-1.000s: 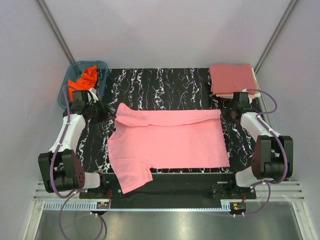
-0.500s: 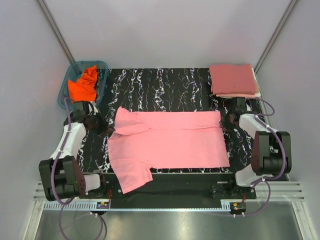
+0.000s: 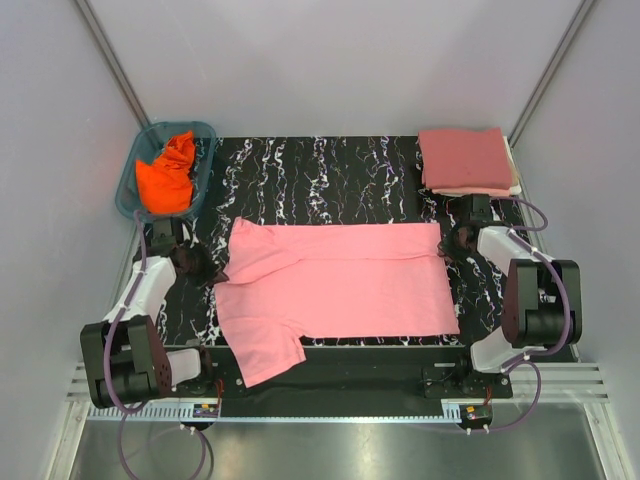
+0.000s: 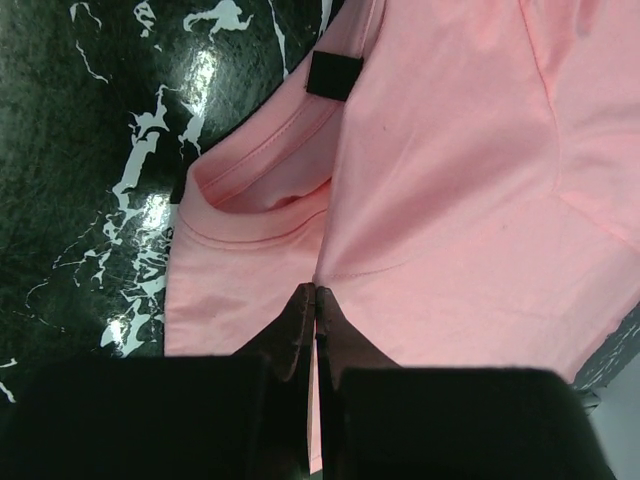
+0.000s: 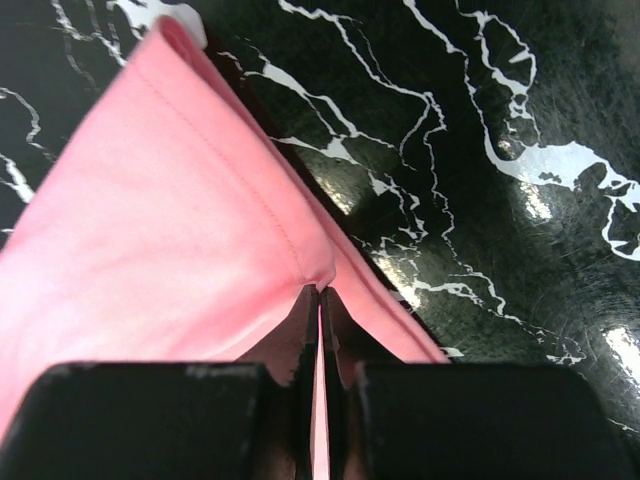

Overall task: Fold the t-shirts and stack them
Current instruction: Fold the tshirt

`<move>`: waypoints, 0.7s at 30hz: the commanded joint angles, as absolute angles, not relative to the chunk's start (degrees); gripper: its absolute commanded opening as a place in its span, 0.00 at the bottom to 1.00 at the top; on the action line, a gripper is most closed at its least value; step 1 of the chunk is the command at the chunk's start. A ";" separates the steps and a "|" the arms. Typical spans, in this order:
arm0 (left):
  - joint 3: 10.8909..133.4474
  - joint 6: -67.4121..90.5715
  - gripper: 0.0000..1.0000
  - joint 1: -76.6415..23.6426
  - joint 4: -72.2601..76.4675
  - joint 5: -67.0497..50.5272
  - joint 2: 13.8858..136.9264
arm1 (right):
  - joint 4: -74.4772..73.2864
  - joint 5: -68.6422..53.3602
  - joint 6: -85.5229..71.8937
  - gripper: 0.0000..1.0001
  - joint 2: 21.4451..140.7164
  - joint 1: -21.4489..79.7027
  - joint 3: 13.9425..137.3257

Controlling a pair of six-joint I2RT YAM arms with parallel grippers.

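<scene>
The light pink t-shirt [image 3: 340, 285] lies spread on the black marbled table [image 3: 330, 170], with its far edge folded over toward the near side. My left gripper [image 3: 207, 268] is at the collar end, shut on a fold of the pink cloth [image 4: 450, 200]; its jaws [image 4: 316, 292] meet on the fabric. At the shirt's far right corner my right gripper [image 3: 449, 243] pinches the hem [image 5: 150, 250], with its tips [image 5: 320, 290] together on it. A rose-red shirt [image 3: 466, 158] lies folded at the back right on a cream one [image 3: 485, 191]. An orange shirt [image 3: 166, 178] sits crumpled in the basket.
The teal plastic basket [image 3: 205, 130] stands at the back left corner, just behind my left arm. The folded stack fills the back right corner, close behind my right gripper. Bare marbled table shows between basket and stack.
Both grippers have come toward the near side, carrying the shirt's far edge with them; the left one moved farthest, away from the basket. The folded-over strip now lies lower and flatter.
</scene>
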State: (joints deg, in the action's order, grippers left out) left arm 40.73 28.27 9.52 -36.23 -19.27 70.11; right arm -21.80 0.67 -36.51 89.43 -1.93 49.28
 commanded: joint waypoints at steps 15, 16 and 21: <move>45.24 29.54 0.59 5.54 -36.65 -17.50 64.15 | -29.00 -4.37 -36.74 0.36 82.72 -2.20 55.90; 49.35 27.36 0.59 5.54 -36.22 -15.84 65.47 | -28.74 -5.96 -37.70 0.45 82.10 -2.11 55.99; 64.57 23.03 0.55 5.71 -35.16 -14.58 83.82 | -22.95 -8.27 -41.39 0.51 80.33 8.24 55.81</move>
State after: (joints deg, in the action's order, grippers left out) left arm 57.54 27.16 5.52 -38.70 -16.12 75.70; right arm -26.52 -4.67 -38.74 81.76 1.45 53.67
